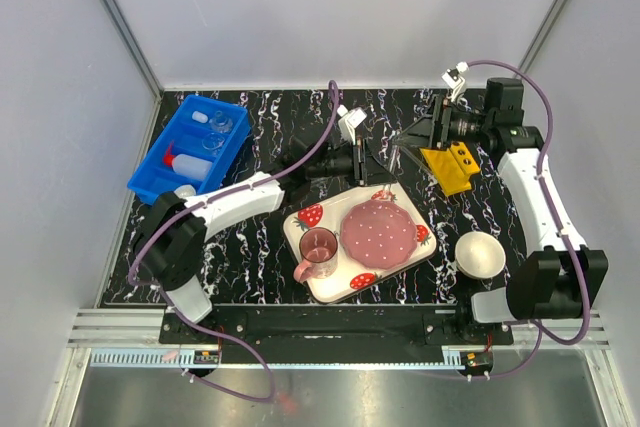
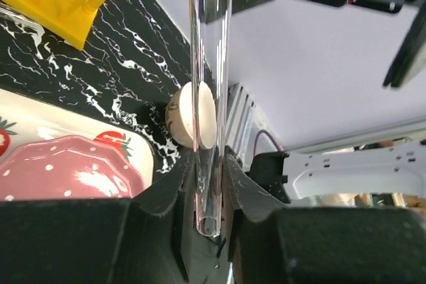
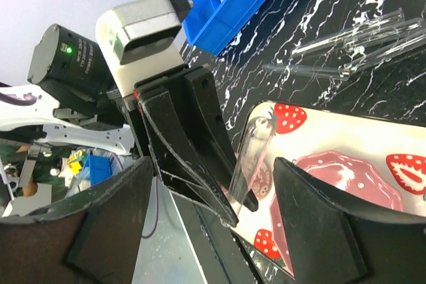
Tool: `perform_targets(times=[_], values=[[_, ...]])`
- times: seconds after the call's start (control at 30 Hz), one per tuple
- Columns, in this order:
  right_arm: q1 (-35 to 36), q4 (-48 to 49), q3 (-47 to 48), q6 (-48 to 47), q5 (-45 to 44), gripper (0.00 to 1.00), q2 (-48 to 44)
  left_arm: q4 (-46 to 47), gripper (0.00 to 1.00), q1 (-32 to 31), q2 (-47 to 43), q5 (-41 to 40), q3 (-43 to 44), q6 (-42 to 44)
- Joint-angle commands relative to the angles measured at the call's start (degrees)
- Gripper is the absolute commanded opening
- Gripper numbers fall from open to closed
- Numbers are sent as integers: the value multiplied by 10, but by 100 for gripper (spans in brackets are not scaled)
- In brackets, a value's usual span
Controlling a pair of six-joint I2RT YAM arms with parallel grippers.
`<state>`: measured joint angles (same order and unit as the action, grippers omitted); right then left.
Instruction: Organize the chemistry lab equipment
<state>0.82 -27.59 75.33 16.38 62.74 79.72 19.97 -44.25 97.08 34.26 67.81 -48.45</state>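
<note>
My left gripper is shut on a clear glass tube and holds it above the far edge of the strawberry tray. The jaws clamp the tube's closed end. My right gripper is open and faces the left one, its fingers spread either side of the tube without touching it. The yellow holed rack lies tilted just right of both grippers. Several more clear tubes lie on the table. The white squeeze bottle and clear glassware sit in the blue bin.
The strawberry-print tray with pink plate and pink cup lies front centre. The white bowl stands to its right. A small white dome sits by the bin's near corner. Grey walls enclose the black marbled table.
</note>
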Motion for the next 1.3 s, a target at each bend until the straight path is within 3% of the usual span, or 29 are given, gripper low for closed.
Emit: perform_targets(times=[0.0, 0.37, 0.83, 1.03, 1.17, 1.27], values=[[-1, -65, 57, -57, 31, 79, 26, -64, 12, 6, -51, 32, 32, 116], [43, -147, 83, -107, 23, 76, 54, -84, 13, 13, -65, 67, 22, 167], [64, -144, 86, -88, 45, 42, 68, -168, 13, 13, -72, 60, 51, 235], [65, -143, 90, -93, 51, 22, 64, -189, 14, 13, -70, 60, 60, 251], [64, -144, 96, -105, 40, 18, 52, -197, 20, 17, -72, 59, 60, 247], [58, -153, 104, -120, 18, 17, 45, -179, 32, 32, -86, 67, 51, 223]])
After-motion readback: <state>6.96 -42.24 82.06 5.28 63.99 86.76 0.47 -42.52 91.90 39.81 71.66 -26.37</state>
